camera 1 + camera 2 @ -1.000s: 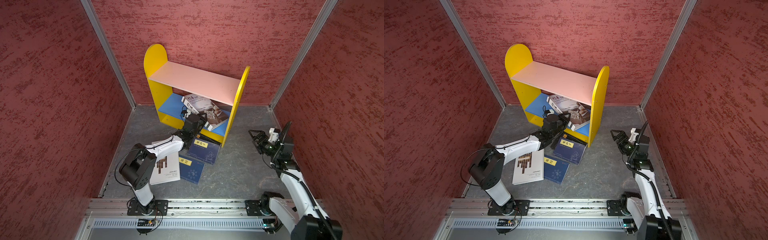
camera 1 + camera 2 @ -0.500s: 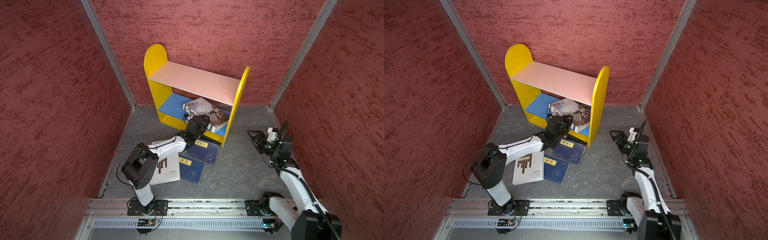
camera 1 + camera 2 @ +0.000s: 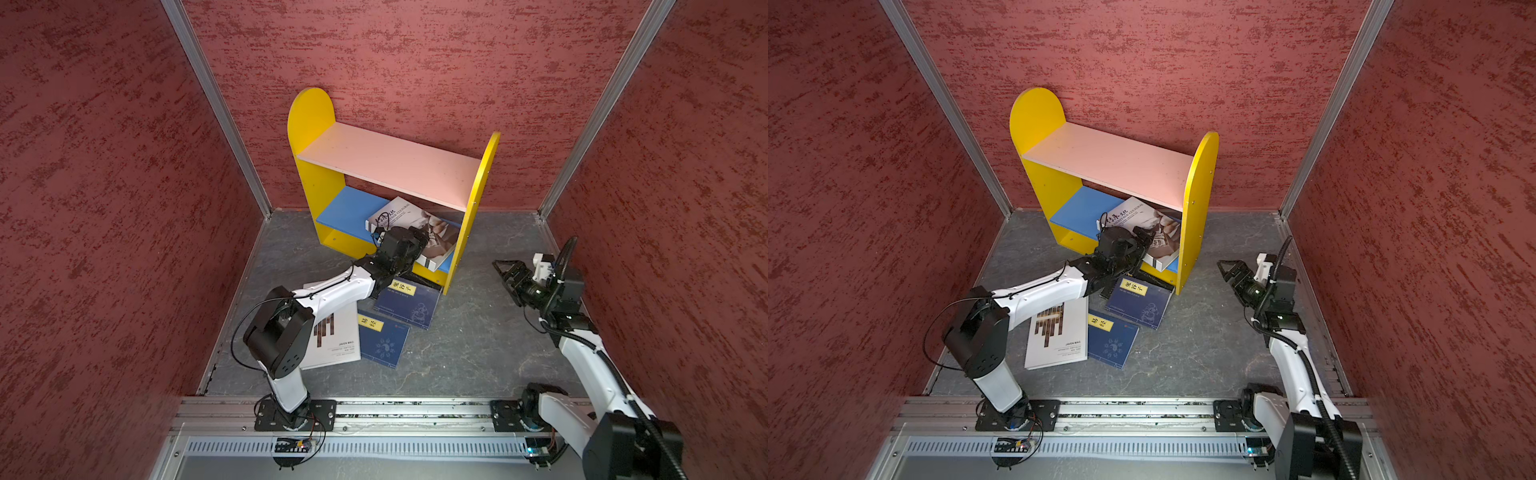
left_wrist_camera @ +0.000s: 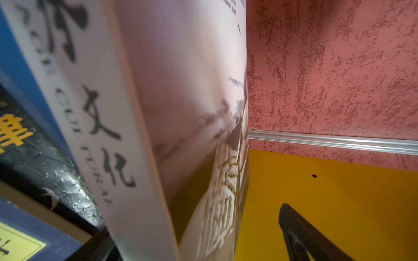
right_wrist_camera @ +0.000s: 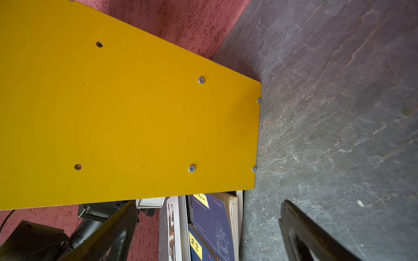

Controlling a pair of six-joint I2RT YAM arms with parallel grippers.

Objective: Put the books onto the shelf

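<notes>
The shelf (image 3: pixel 390 164) stands at the back, with yellow side panels, a pink upper board and a blue lower board. A large white book (image 3: pixel 399 214) lies tilted on the lower board against the right panel. My left gripper (image 3: pixel 419 237) is open at its near edge. In the left wrist view the white book (image 4: pixel 181 113) runs between the spread fingers (image 4: pixel 303 235), apart from the one that shows. A black book (image 4: pixel 27 158) with orange characters lies beside it. Two navy books (image 3: pixel 409 303) (image 3: pixel 382 343) and a white brown-bar book (image 3: pixel 336 336) lie on the floor. My right gripper (image 3: pixel 505 270) is open and empty.
Red textured walls enclose the grey floor (image 3: pixel 469 340) on three sides. The right wrist view faces the outside of the shelf's yellow side panel (image 5: pixel 135 113), with the navy books (image 5: pixel 214 221) past its front edge. The arm bases sit on a metal rail (image 3: pixel 415 409) at the front.
My left gripper has opened and let go of the white book, which has dropped from a raised tilt onto the lower board. The right gripper has barely shifted.
</notes>
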